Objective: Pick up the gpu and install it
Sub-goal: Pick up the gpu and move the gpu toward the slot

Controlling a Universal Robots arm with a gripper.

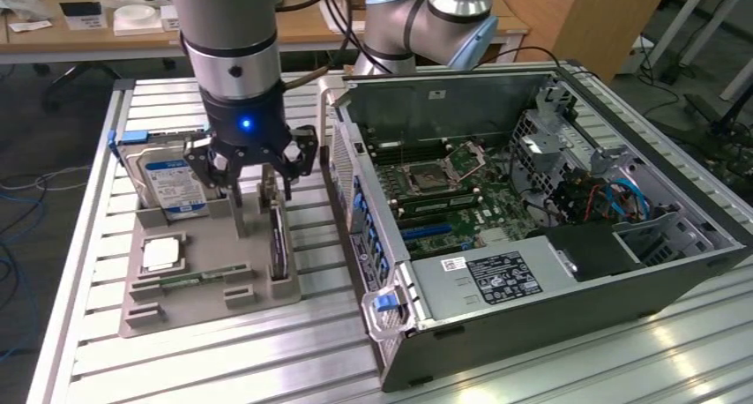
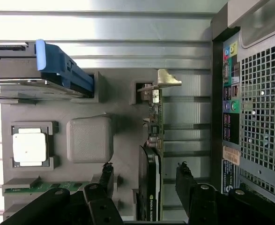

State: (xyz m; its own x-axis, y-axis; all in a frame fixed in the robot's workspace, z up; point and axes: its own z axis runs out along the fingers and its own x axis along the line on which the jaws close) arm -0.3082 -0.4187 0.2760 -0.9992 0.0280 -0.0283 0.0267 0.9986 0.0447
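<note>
The gpu is a thin dark card standing on edge in a slot at the exterior view's right side of the grey holder tray. In the wrist view the gpu runs lengthwise, its metal bracket at one end. My gripper hangs just above the card, open. In the wrist view the gripper has one finger on each side of the card's dark end, with a gap on both sides. The open computer case lies beside the tray with its motherboard exposed.
The tray also holds a silver hard drive in a blue caddy, a square processor and a green memory stick. The case's rear panel stands close to the gpu. A second arm's base stands behind the case.
</note>
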